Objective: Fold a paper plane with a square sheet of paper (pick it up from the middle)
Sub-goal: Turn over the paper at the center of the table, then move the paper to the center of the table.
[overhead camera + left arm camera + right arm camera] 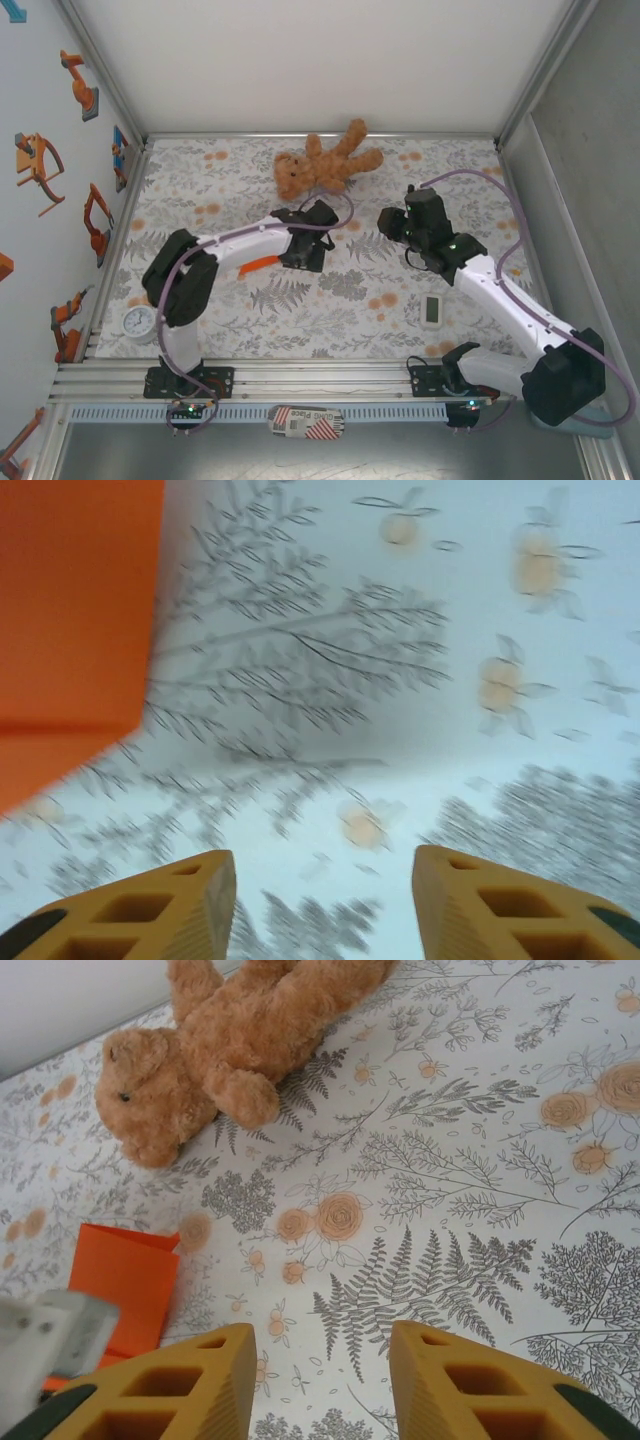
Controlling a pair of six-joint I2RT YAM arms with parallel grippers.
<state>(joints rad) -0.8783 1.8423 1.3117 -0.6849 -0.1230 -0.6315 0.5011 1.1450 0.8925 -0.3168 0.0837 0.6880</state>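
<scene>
The orange paper [258, 264] lies folded on the flowered cloth, mostly covered by my left arm in the top view. It appears blurred at the upper left of the left wrist view as a creased orange sheet [70, 620]. In the right wrist view it sits at the left edge as a folded shape [125, 1285]. My left gripper [303, 250] [325, 900] is open just right of the paper, nothing between its fingers. My right gripper [392, 227] [320, 1385] is open over bare cloth, well to the right of the paper.
A brown teddy bear [322, 160] [225, 1045] lies at the back of the table. A small white gadget [432, 309] rests near the right arm. A round white clock [139, 322] sits at the front left. Walls enclose the table on three sides.
</scene>
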